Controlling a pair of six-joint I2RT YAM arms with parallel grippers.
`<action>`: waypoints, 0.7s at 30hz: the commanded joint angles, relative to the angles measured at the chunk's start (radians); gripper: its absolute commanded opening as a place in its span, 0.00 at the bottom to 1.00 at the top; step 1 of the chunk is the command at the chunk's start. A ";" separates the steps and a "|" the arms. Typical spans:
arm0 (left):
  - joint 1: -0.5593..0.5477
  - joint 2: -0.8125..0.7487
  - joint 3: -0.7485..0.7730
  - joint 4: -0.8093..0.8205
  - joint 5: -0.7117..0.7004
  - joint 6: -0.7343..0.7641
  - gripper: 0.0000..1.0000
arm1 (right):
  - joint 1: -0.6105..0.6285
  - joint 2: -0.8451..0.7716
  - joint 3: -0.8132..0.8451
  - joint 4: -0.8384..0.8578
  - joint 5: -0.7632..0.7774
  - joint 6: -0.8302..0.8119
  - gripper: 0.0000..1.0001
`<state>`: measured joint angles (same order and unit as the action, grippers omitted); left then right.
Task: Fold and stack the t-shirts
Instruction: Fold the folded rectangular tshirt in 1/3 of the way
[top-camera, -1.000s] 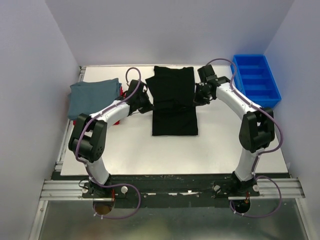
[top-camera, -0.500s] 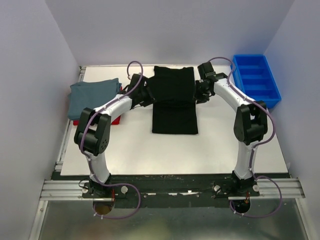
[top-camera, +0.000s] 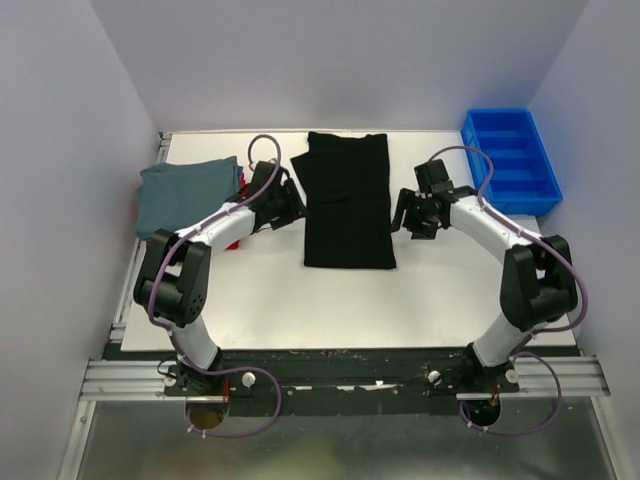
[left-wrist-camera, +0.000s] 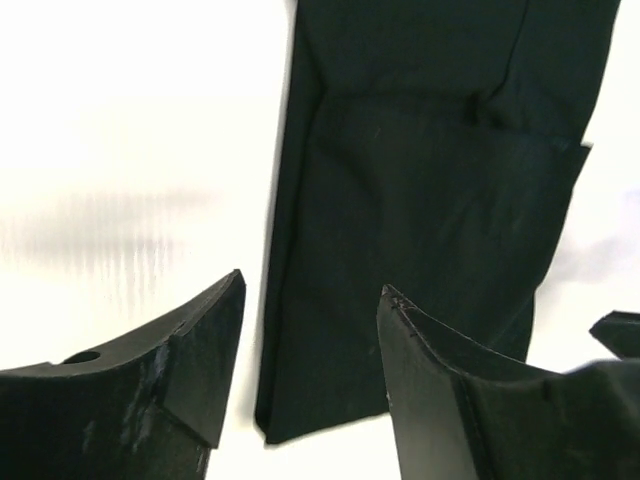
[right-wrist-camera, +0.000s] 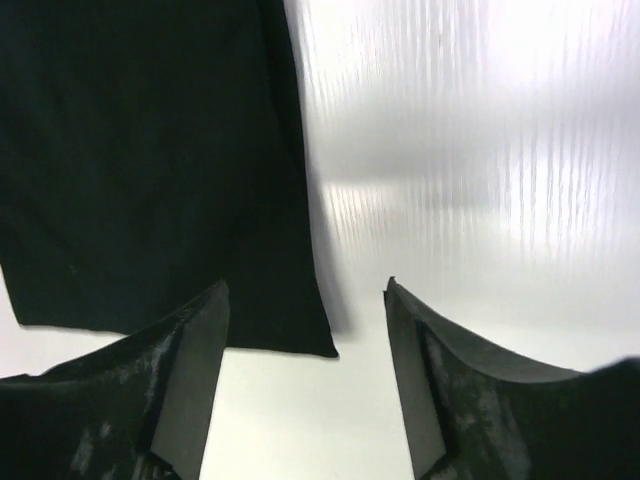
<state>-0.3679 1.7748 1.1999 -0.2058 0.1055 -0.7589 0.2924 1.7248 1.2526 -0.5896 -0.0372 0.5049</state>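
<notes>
Black tee (top-camera: 348, 205) lies flat mid-desk (top-camera: 300, 300), already narrowed to a strip. Its long axis runs far to near, straight between the two arms. A small flap pokes out at the far-left corner.

Left gripper (top-camera: 292, 208) sits just beside the strip's left edge, so the cloth lies to its right. Its fingers (left-wrist-camera: 200, 350) are spread wide with nothing in them. In the left wrist view the strip's near-left corner shows between them.

Right gripper (top-camera: 404, 213) stands a little off the right edge, so the cloth lies to its left. Its fingers (right-wrist-camera: 190, 360) are also wide and empty. In the right wrist view the near-right corner shows between them, closer to the right one.

We judge the left arm the nearer of the two. The next fold likely goes across the short axis, so each arm needs a corner on its own side.

Grey tee (top-camera: 188, 192) rests at the desk's left edge over a red tee (top-camera: 233, 241), well apart from the strip.

Against 0.5 s ago, both grippers have come off the strip's edges. The right has drawn nearer to its base and outward, the left only slightly. The strip itself has not shifted.
</notes>
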 joint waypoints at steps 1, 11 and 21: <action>-0.020 -0.121 -0.179 0.058 0.063 -0.022 0.62 | -0.002 -0.119 -0.204 0.149 -0.124 0.015 0.67; -0.097 -0.169 -0.362 0.146 0.085 -0.074 0.54 | -0.001 -0.137 -0.338 0.188 -0.224 -0.019 0.53; -0.097 -0.126 -0.367 0.151 0.105 -0.062 0.46 | -0.001 -0.057 -0.337 0.200 -0.271 -0.016 0.35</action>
<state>-0.4648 1.6325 0.8352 -0.0757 0.1886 -0.8196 0.2928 1.6367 0.9257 -0.4103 -0.2600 0.4957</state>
